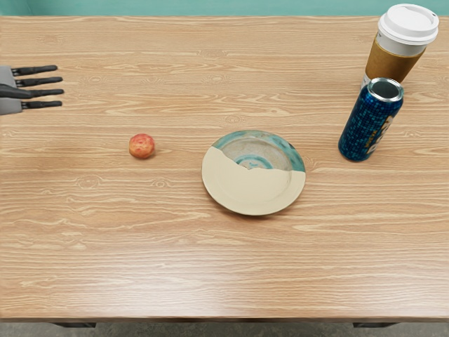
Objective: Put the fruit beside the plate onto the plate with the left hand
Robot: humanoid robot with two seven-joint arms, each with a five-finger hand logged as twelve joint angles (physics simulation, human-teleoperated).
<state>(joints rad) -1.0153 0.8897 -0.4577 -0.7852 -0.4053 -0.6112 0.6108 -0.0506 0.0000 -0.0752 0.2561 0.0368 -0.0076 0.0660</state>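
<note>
A small red-orange fruit (142, 146) lies on the wooden table, a short way left of the plate. The plate (242, 191) is round, cream in front and teal-blue at the back, with nothing on it. My left hand (43, 88) enters from the left edge at upper left, its dark fingers (42, 81) stretched out straight and holding nothing. It is well up and left of the fruit, apart from it. The right hand does not show.
A blue patterned can (370, 121) stands at the right, beside a paper coffee cup (400, 48) with a white lid behind it. The table's front edge (224, 317) runs along the bottom.
</note>
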